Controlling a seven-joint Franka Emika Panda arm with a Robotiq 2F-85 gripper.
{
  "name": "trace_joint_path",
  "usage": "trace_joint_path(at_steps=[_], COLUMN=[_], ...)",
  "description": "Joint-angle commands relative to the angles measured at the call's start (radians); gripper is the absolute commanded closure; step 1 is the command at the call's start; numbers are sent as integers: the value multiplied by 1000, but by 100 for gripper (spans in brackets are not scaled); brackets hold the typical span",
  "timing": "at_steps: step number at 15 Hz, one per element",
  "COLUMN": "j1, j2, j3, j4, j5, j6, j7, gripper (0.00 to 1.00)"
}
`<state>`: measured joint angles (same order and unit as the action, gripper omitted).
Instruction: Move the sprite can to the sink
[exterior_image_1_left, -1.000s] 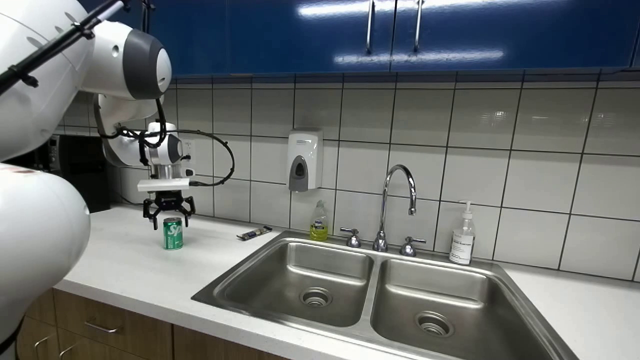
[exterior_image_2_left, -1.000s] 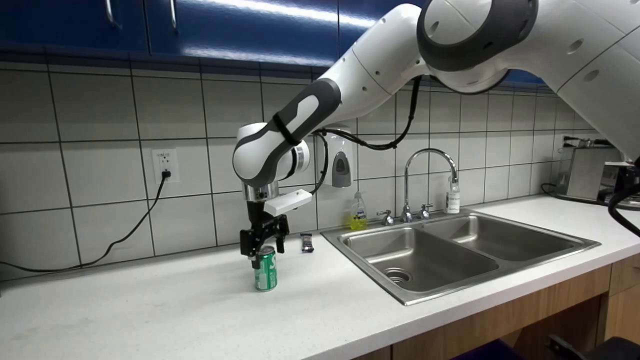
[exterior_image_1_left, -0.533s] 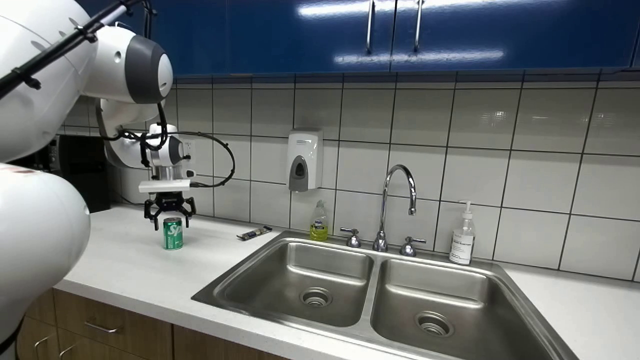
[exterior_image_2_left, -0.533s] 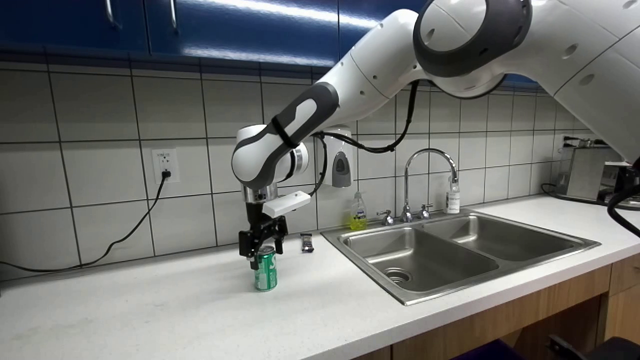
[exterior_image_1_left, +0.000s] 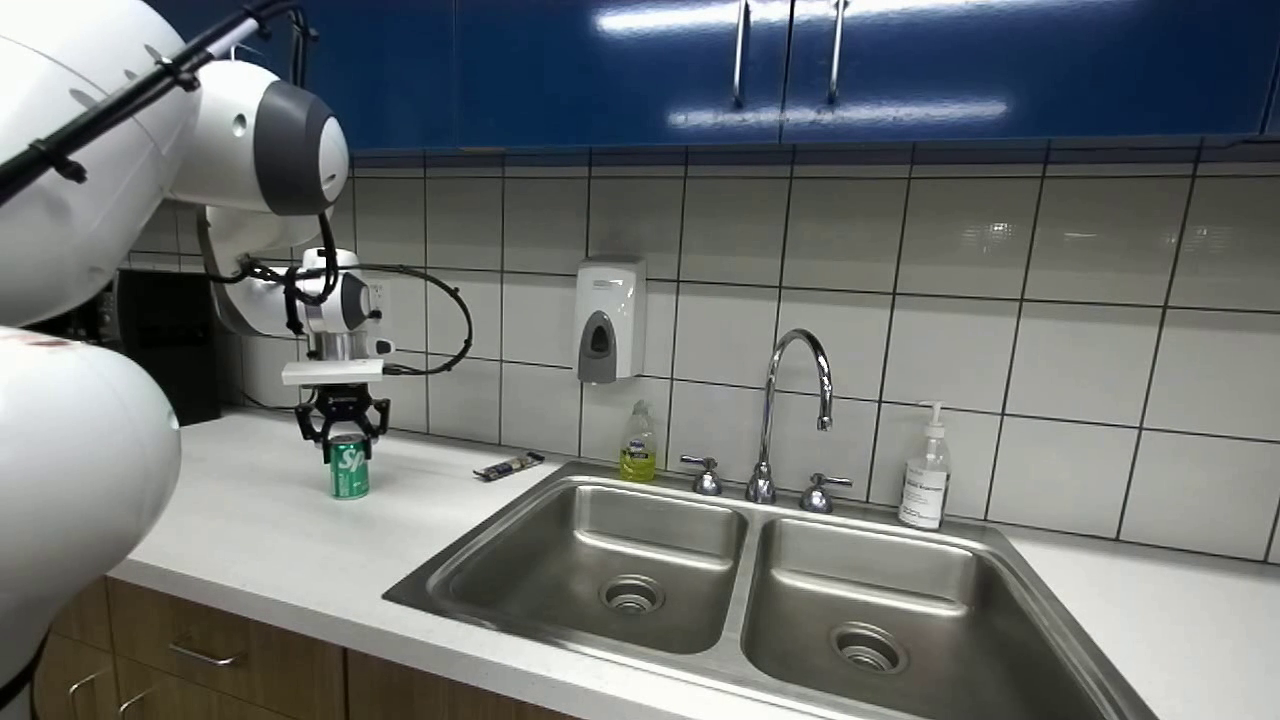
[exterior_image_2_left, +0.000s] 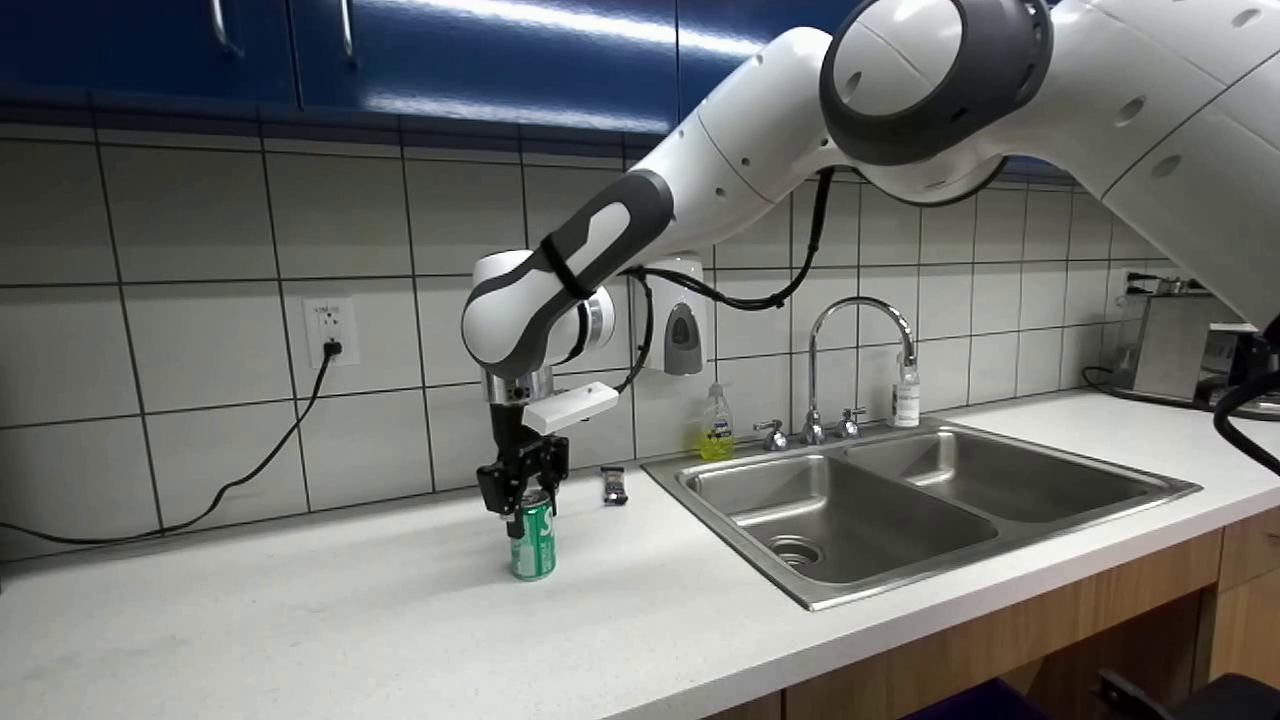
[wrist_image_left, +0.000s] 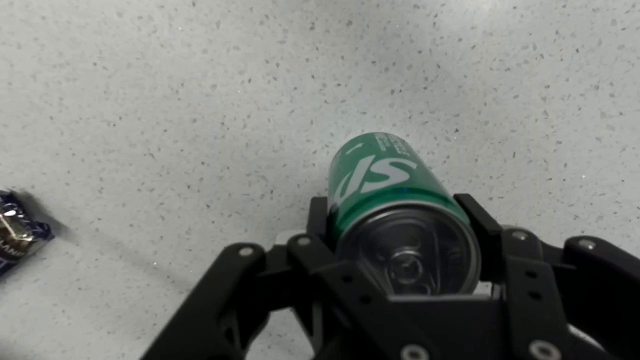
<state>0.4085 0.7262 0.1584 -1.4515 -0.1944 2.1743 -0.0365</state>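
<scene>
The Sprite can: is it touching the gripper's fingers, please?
Touching. The wrist view shows it: the gripper is closed on the Sprite can, a finger against each side, with no visible gap.

A wrapped bar (exterior_image_1_left: 508, 466) lies on the counter (exterior_image_1_left: 265, 540); a dispenser (exterior_image_1_left: 615, 310) hangs on the tiled wall (exterior_image_1_left: 1080, 365)

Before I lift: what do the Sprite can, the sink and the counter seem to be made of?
Sprite can: probably aluminum, glossy printed green; the bare rim looks metallic.
Sink: apparently stainless steel, satin finish; its grey basins give soft highlights.
Counter: smooth-looking, pale with dark flecks, perhaps laminate or solid surface; the look doesn't settle which.
</scene>
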Motion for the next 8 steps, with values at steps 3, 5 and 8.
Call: trace_joint_path(at_steps=[3, 5, 8], j1=[3, 3, 0], j2=[-4, -24, -65], j3=[-11, -12, -14], j4=[26, 18, 2], j5=[-3, -3, 0], j6=[-40, -54, -78], j7=[45, 53, 67], gripper=[62, 62, 62])
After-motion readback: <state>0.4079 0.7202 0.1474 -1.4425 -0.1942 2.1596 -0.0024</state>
